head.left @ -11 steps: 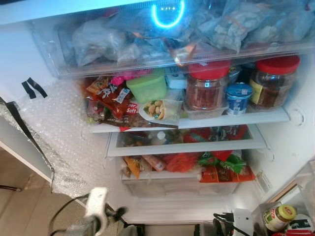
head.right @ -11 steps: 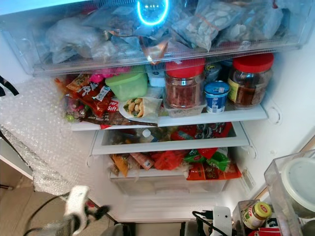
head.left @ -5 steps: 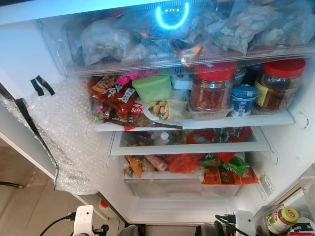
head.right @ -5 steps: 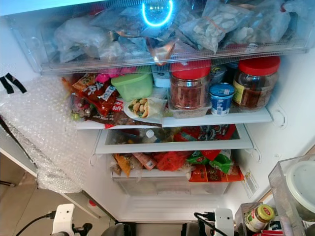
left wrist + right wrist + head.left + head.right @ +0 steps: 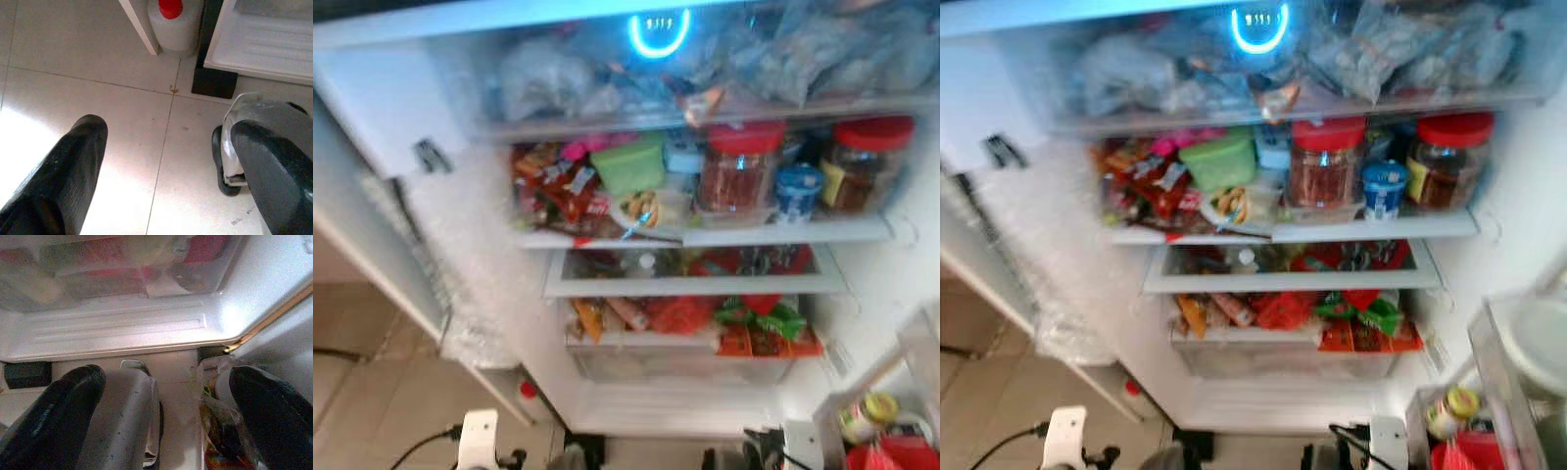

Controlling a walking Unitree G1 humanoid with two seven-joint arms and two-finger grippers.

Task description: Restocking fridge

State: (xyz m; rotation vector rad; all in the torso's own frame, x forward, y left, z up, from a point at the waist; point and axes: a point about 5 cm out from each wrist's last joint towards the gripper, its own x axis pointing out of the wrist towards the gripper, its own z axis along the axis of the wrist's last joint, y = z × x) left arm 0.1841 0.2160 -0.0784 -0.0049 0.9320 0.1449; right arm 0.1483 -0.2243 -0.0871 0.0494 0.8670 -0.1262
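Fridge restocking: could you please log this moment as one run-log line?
fridge open, shelves full | left end effector open, empty, above floor tiles | right end effector open, empty, low before fridge | head views blurred

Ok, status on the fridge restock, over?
Left gripper open, empty, low over floor tiles. Right gripper open, empty, at fridge base. Fridge door open, shelves packed. Red-capped bottle on floor by the fridge's corner.

Open fridge, white interior, shelves crammed with red-lidded jars, green tub, snack packets
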